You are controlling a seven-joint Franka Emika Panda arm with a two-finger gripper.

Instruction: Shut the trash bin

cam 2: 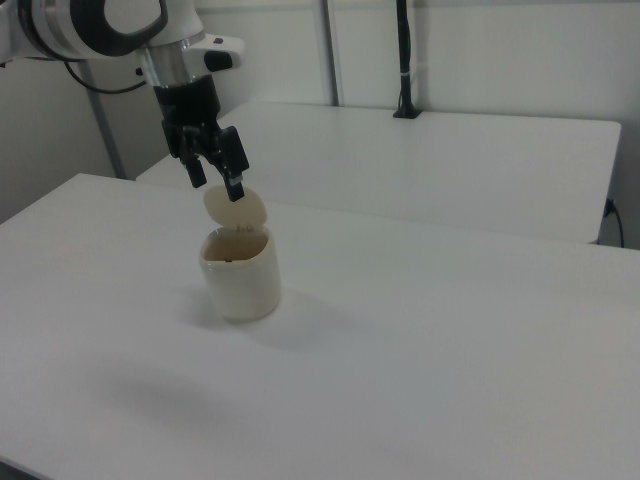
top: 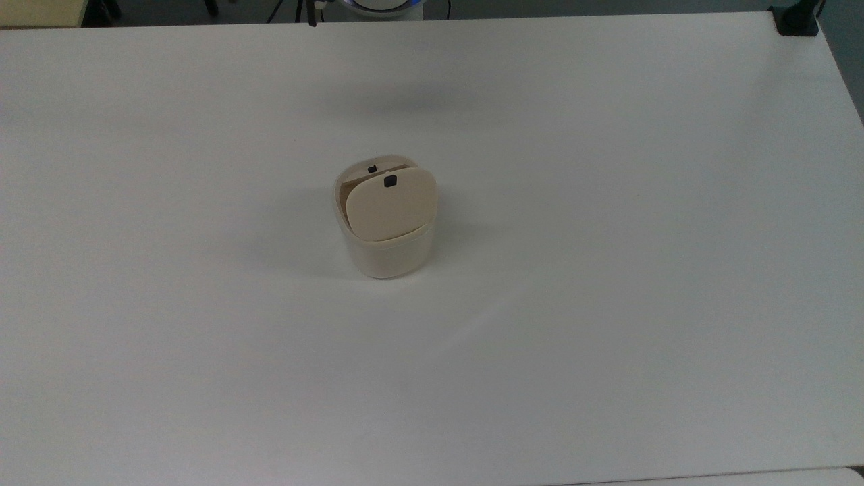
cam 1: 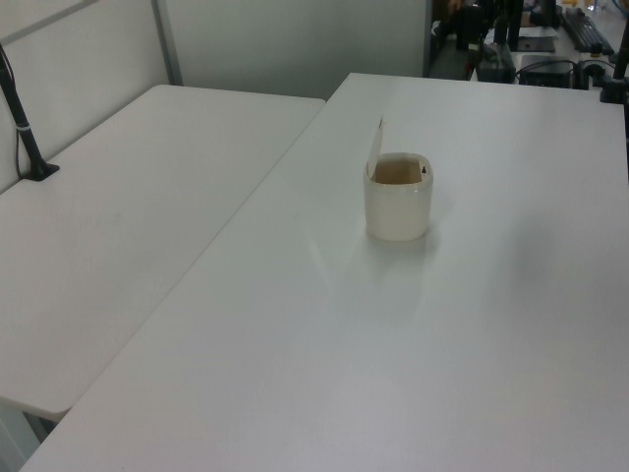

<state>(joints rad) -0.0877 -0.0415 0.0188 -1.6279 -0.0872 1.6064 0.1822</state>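
- Near the middle of the bare white table (top: 607,337), slightly toward the top view's left, stands the trash bin (top: 386,253), a small cream-beige plastic tub with rounded-square walls.
- Its flat cream lid (top: 391,206) is up, not seated: in the left view it stands almost on edge (cam 1: 375,146) at the rim on the left view's left, and the brownish inside of the tub is open to sight.
- On the lid sits a small black square tab (top: 390,181); a second small black piece (top: 370,167) sits on the far rim in the top view.
- At the right view's left the white Panda arm (cam 2: 110,25) comes down to its black two-finger gripper (cam 2: 218,175), which hangs high over the table, well away from the bin.
- Its fingers stand apart, fully spread, with nothing between them; the nearer fingertip looks very near the lid's top edge in the right view, but is well clear of it.
- The relation that counts: the lid lies far below the fingertips and well off to the side, hinged at one rim, and its free edge points up. Closing most likely calls for a push over and down across the opening toward the opposite rim.
- The bin is light and unheld, so a sideways shove may slide or tip it.
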